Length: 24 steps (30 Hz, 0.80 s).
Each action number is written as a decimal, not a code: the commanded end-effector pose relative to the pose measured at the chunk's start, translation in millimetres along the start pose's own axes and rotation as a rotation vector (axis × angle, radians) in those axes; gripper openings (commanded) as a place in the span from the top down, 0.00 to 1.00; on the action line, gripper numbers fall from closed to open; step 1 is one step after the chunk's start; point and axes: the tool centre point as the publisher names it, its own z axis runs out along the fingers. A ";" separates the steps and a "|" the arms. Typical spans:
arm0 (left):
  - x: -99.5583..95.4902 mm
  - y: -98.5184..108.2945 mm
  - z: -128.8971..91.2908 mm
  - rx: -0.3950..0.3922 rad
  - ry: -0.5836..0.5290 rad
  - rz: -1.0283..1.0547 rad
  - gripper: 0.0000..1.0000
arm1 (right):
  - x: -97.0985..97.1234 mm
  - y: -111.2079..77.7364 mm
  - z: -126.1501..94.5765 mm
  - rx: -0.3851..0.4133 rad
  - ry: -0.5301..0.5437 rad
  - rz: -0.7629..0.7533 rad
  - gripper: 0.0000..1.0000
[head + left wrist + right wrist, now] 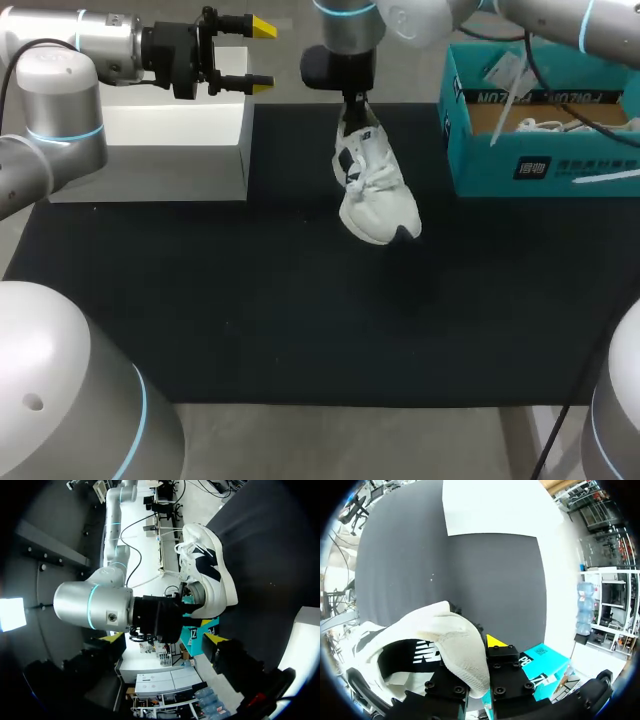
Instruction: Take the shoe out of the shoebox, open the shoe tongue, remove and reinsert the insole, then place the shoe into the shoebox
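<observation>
The right gripper (pixel 354 100) is closed on the heel edge of the white fabric sneaker with dark side marks (pixel 375 190). The sneaker hangs under it, toe down, just above the black table mat (pixel 250 300). The hold is only on thin fabric, so I think the sneaker may slip out or swing and land on its side. Well apart from it, the left gripper (pixel 260 55) is open and empty. The teal cardboard shoebox (pixel 540 165) is on the opposite side.

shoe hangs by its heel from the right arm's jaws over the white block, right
No, not over the white block: the head view shows the shoe hanging by its heel from the right arm's jaws over the black mat.
</observation>
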 end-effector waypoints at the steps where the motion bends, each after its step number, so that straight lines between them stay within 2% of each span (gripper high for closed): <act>1: -0.1 -0.9 0.5 -0.002 0.002 0.002 0.00 | 2.4 -26.6 -76.7 -0.019 -0.057 -0.001 1.00; 6: -0.1 -0.9 0.5 -0.002 0.002 0.002 0.00 | -6.6 -36.2 -95.0 -0.003 -0.090 0.012 1.00; 12: -0.1 -0.9 0.5 -0.002 0.002 0.002 0.00 | -16.0 -42.9 -109.7 -0.029 -0.128 0.022 1.00; 17: -0.1 -0.9 0.5 -0.002 0.002 0.002 0.00 | -17.8 -40.1 -122.6 -0.041 -0.144 0.012 1.00; 24: -0.1 -0.9 0.5 -0.002 0.002 0.002 0.00 | -17.8 -38.4 -125.8 -0.032 -0.137 0.024 1.00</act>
